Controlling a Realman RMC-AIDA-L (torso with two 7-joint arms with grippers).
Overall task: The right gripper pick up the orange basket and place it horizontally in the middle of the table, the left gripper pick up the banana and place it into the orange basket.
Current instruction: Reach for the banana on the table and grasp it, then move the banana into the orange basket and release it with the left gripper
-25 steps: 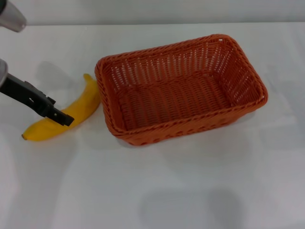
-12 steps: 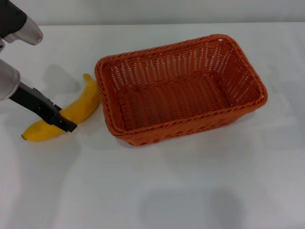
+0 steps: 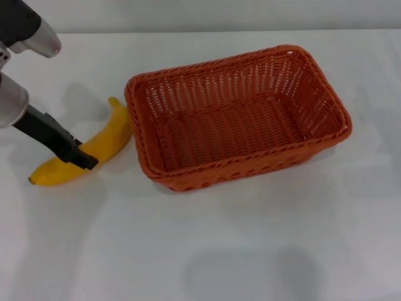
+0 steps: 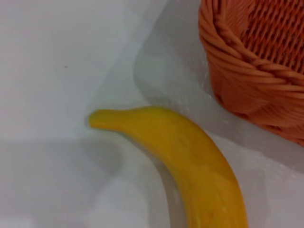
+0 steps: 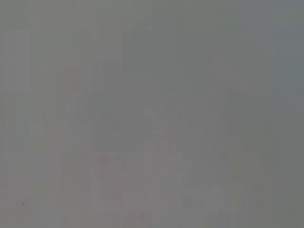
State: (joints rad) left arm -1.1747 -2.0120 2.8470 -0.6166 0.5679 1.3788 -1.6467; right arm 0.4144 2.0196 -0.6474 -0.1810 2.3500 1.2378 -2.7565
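Note:
The orange basket lies lengthwise across the middle of the white table, empty inside. The yellow banana lies flat on the table just left of the basket, almost touching its left wall. My left gripper reaches in from the left and sits low over the banana's middle, covering part of it. In the left wrist view the banana fills the centre, with a corner of the basket beside it. The right gripper is out of view; its wrist view is a plain grey field.
The silver-grey left arm enters at the upper left corner of the head view. Bare white tabletop spreads in front of the basket and to its right.
The left arm has come further into view from the upper left, and its gripper has shifted slightly along the banana's middle. Banana and basket have stayed in place.

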